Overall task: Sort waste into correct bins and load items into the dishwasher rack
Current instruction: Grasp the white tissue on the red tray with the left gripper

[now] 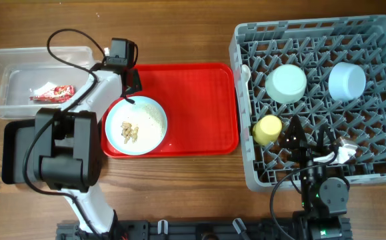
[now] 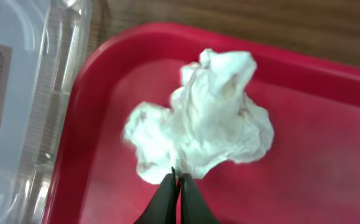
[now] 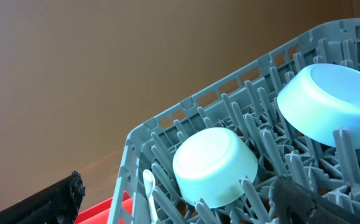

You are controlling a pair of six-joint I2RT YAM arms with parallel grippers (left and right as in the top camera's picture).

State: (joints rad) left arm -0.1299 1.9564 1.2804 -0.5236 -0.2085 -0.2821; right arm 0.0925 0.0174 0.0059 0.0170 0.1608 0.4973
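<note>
the left gripper (image 2: pixel 177 182) is pinched tight on the bottom edge of the crumpled white tissue (image 2: pixel 198 121); the tissue is puffy and wrinkly with tiny brown spots, just ahead of the tips, over the red tray (image 2: pixel 329 162); the right gripper (image 1: pixel 309 140) is spread wide, holding nothing, above the dishwasher rack (image 1: pixel 313 27)

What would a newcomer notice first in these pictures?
A bright red serving tray sits centrally, a light-blue plate with rice scraps on its left part. Right of it, the big grey dishwasher rack holds a pale green bowl, a light-blue bowl and a yellow-green cup. The left pincer pinches a crumpled white tissue over the tray.
</note>
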